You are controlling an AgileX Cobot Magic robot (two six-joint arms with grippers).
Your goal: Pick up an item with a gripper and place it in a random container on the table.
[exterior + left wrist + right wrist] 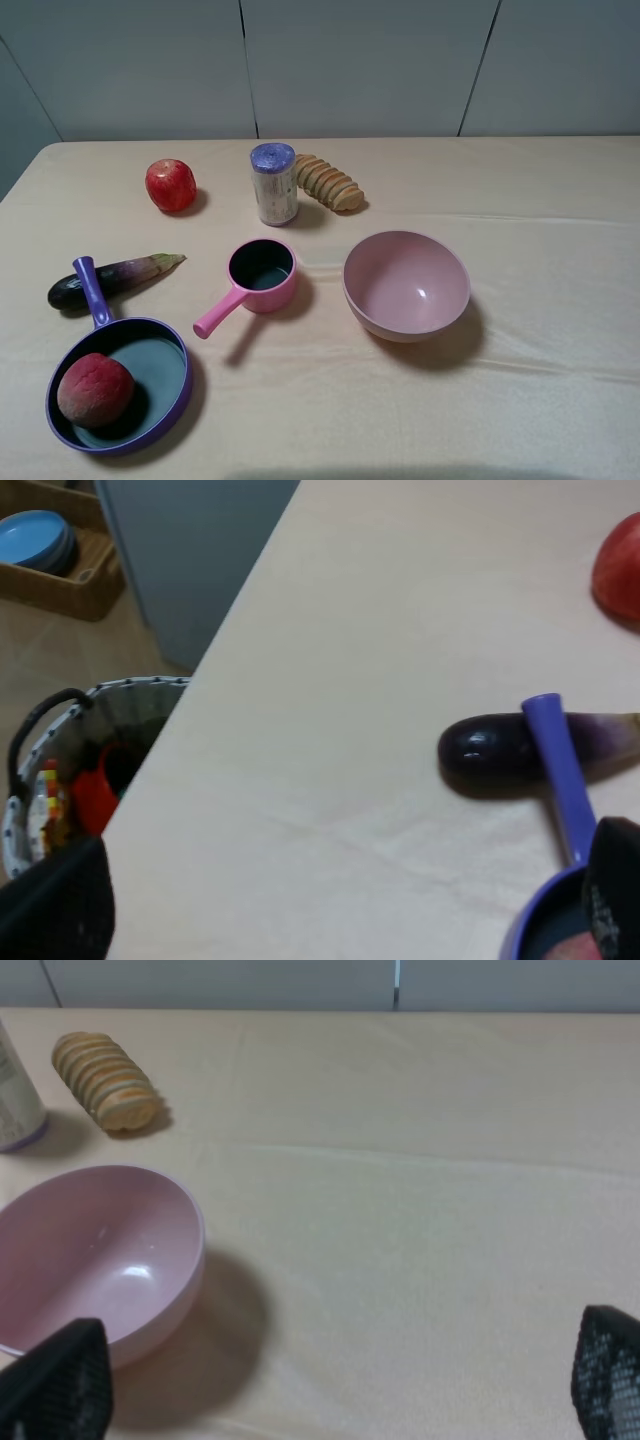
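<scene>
Left wrist view shows the left tool (340,900) with its two black fingers (55,905) spread wide at the frame's lower corners, nothing between them, only bare beige desk (380,660). Just beside its far finger sits the purple frying pan (535,925), and a sliver of the pinkish peach (575,948) shows inside the pan's rim. The pan's long handle (558,770) runs away from the tool and crosses over a dark eggplant (500,748), with a red apple (620,570) further off. Past the desk edge, on the tool's other side, a basket (60,770) of clutter stands on the floor. From the exterior high camera neither tool shows; the peach (95,390) lies in the pan (150,400), against its near-left wall. Right wrist view has the right tool (340,1385) likewise spread wide and empty over the desk, a pink bowl (95,1260) just beyond one finger, a row of sliced bread (105,1080) and a can's edge (18,1100) farther back. A small pink saucepan (258,278) stands between pan and bowl.
</scene>
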